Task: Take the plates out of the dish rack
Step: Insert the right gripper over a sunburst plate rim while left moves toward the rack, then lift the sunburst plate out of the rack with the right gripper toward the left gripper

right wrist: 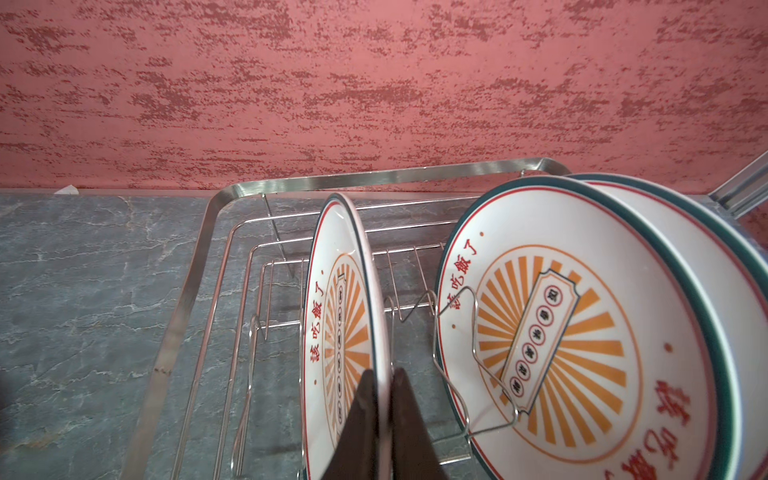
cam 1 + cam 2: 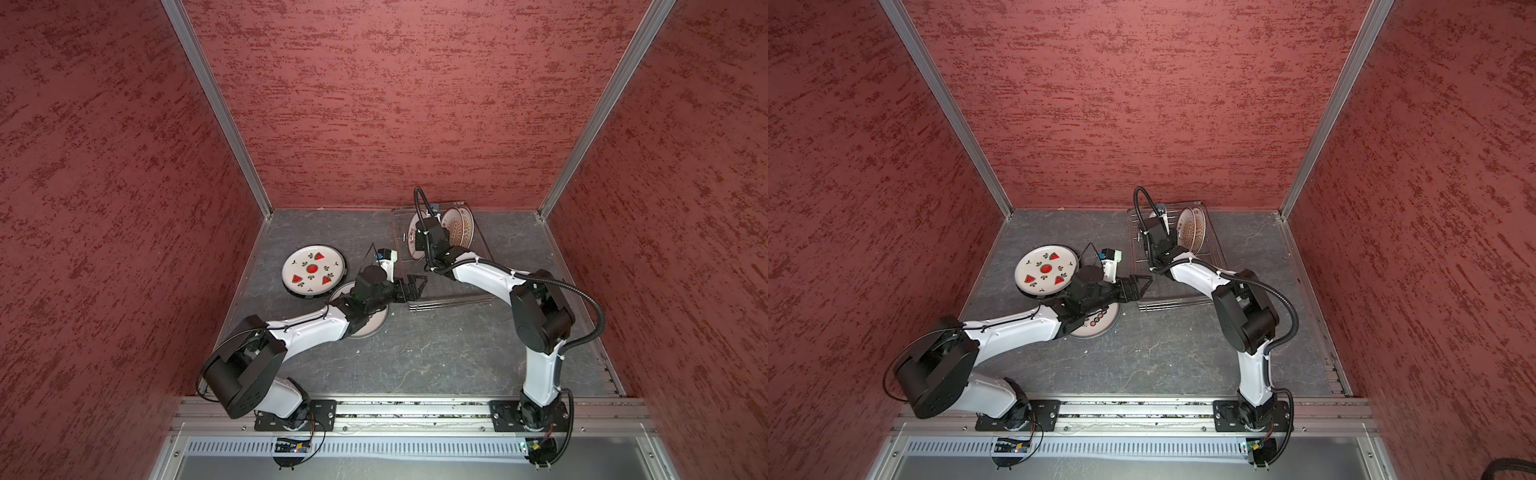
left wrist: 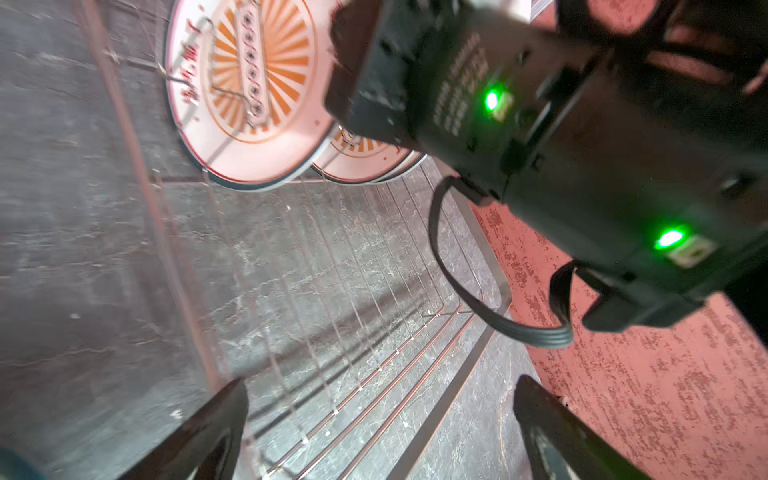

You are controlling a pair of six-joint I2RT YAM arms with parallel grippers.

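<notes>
The right end effector (image 1: 384, 376) is clamped on the rim of an upright sunburst plate (image 1: 332, 299) that stands between prongs at the far end of the dish rack (image 1: 374, 176). Two more sunburst plates (image 1: 561, 353) lean just beside it, with a wire prong (image 1: 474, 324) crossing the nearer one's face. The left end effector (image 3: 382, 419) hangs wide open over the rack's bare near end, and the right arm (image 3: 540, 124) is between it and the plates. Left of the rack, a watermelon plate (image 2: 313, 270) and a red-character plate (image 2: 1100, 322) lie flat on the surface (image 2: 415, 353).
</notes>
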